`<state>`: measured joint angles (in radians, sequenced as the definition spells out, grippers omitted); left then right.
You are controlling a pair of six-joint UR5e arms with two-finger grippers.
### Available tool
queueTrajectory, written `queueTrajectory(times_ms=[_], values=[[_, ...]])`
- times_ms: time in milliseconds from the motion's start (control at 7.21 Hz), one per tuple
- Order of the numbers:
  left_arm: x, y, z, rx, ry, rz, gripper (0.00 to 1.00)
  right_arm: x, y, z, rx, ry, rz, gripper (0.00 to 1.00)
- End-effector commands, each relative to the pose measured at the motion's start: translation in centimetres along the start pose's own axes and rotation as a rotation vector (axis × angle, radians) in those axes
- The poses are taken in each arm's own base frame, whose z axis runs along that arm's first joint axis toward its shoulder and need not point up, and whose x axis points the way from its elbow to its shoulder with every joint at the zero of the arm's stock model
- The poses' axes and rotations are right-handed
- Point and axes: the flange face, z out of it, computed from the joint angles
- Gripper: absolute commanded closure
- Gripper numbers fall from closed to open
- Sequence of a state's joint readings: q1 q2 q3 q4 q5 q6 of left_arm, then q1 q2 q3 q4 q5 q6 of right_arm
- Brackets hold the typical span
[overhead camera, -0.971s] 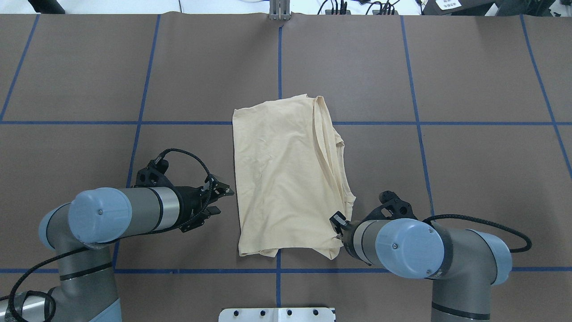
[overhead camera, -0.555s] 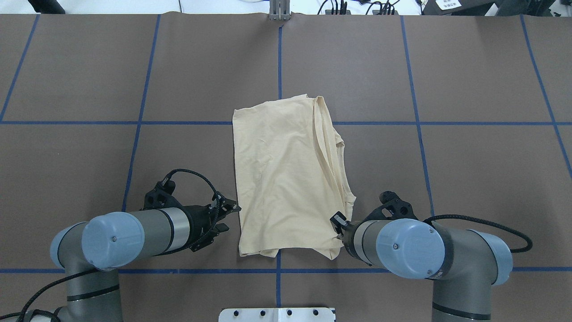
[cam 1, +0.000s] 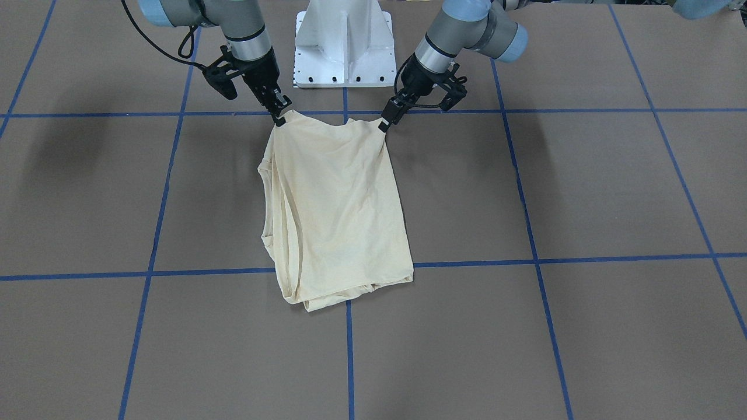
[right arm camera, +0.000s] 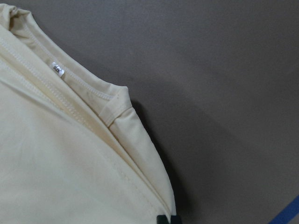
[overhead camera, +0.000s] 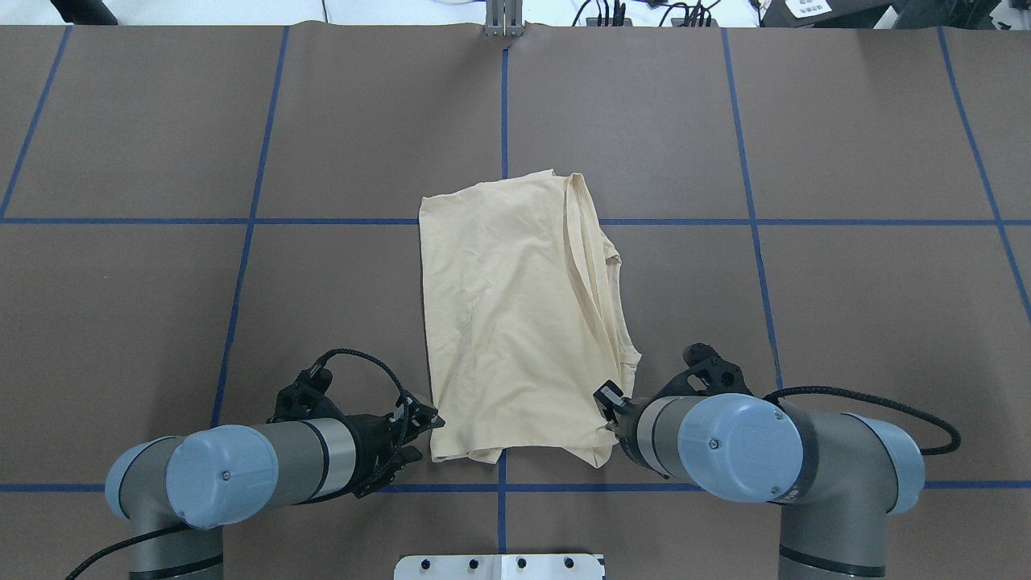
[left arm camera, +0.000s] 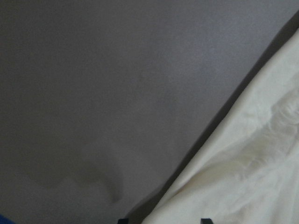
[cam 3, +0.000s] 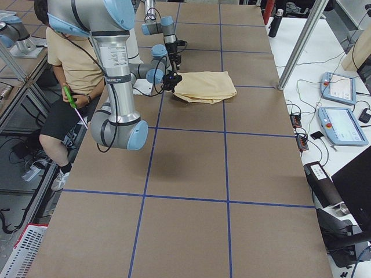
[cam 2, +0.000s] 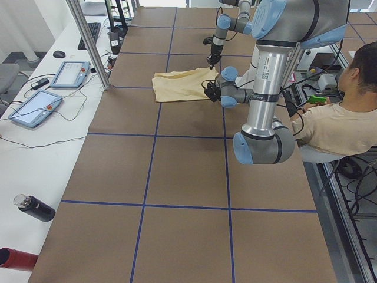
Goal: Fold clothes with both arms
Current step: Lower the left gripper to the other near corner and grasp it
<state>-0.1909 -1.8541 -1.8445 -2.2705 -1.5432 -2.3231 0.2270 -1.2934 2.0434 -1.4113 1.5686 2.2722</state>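
Overhead, my left pincer [overhead camera: 427, 437] has slid to the T-shirt [overhead camera: 515, 322], at its near corner, jaws apart. Front view: right pincer [cam 1: 281, 118] clamps the other near corner. Folded, it lies on the desk [cam 1: 583, 192], long axis away from me.

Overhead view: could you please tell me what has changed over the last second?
The left gripper drew back toward the robot and in to the near left corner of the T-shirt, jaws open at its edge. The right gripper stayed shut on the near right corner; the T-shirt has not moved.
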Motion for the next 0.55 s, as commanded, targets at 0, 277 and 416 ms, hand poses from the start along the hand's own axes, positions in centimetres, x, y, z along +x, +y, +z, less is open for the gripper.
queueTrajectory(times_ms=[0,277,416], values=[[-0.62,1.06,0.23,-0.016,-0.011,0.005,0.43,0.02,-0.03,-0.04,0.001,-0.001,0.001,1.00],[-0.67,1.12,0.25,-0.016,-0.011,0.003,0.58,0.02,-0.03,-0.04,0.001,-0.001,0.000,1.00],[-0.67,1.12,0.25,-0.016,-0.011,-0.005,0.65,0.02,-0.03,-0.04,0.001,-0.001,0.001,1.00]])
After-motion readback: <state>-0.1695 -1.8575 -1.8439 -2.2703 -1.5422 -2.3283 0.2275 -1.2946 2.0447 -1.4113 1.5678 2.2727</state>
